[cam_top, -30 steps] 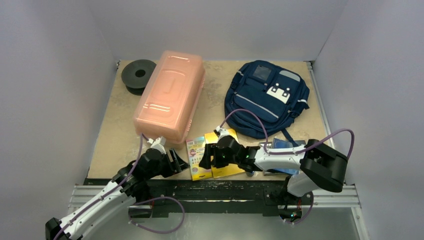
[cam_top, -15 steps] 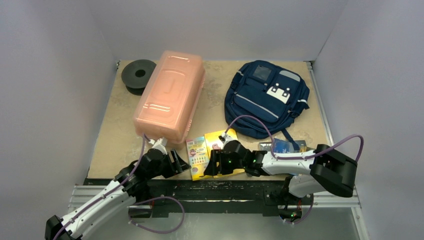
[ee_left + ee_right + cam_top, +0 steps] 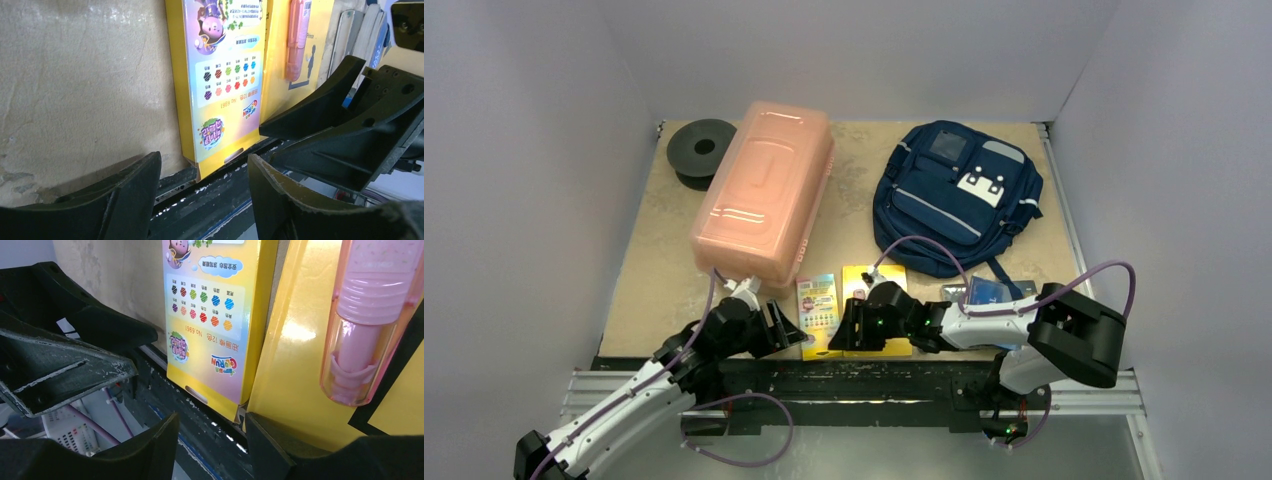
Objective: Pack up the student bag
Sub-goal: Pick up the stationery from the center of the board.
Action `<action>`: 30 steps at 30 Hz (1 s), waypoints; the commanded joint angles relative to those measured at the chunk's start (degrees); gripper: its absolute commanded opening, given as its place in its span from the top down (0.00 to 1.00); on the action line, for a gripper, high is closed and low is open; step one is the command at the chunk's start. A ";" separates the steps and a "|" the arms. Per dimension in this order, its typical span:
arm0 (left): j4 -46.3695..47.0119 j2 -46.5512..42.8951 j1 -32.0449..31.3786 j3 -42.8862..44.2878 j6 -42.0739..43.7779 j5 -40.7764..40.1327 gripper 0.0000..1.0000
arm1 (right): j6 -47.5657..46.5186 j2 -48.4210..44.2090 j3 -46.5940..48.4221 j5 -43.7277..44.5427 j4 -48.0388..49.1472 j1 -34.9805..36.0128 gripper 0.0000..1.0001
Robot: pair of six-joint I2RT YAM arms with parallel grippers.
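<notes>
Yellow crayon box (image 3: 819,303) still ungrabbed, but the right gripper (image 3: 852,333) just dropped to its near edge, jaws wide and empty like the left gripper (image 3: 786,328), so nothing's reached the student bag (image 3: 959,195) back right.

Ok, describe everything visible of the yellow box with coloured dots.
The yellow box is a flat carton printed with a cartoon figure and two rows of coloured dots. It lies face up at the near edge of the table, its long side against another yellow package. Both open, the left claw and right claw sit near its end.
</notes>
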 commanded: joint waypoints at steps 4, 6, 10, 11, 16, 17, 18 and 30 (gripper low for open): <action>-2.28 2.24 -0.27 0.71 -1.83 8.48 0.46 | -2.14 0.95 3.53 1.79 -4.54 0.35 0.50; -3.25 2.80 -0.33 1.44 -3.18 11.02 0.47 | -2.56 1.61 4.23 2.15 -4.46 0.35 0.54; -3.56 1.25 -0.31 1.61 -6.02 13.79 0.48 | -3.42 2.69 4.90 2.80 -4.34 0.35 0.55; -3.05 1.27 -0.28 1.33 -6.73 14.14 0.48 | -3.53 2.83 4.96 2.76 -4.14 0.35 0.55; 1.91 3.36 -0.28 -0.63 -8.18 13.51 0.50 | -3.91 3.94 5.36 2.03 -2.88 0.35 0.56; 3.47 4.10 -0.30 -0.87 -8.34 13.38 0.50 | -3.93 4.06 5.39 1.82 -2.70 0.35 0.57; 2.84 4.91 -0.32 -0.64 -8.24 12.76 0.51 | -3.93 4.09 5.32 1.84 -2.56 0.35 0.57; 7.73 4.99 -0.33 -3.90 -6.85 7.89 0.55 | -4.80 5.05 5.73 1.08 -1.15 0.35 0.58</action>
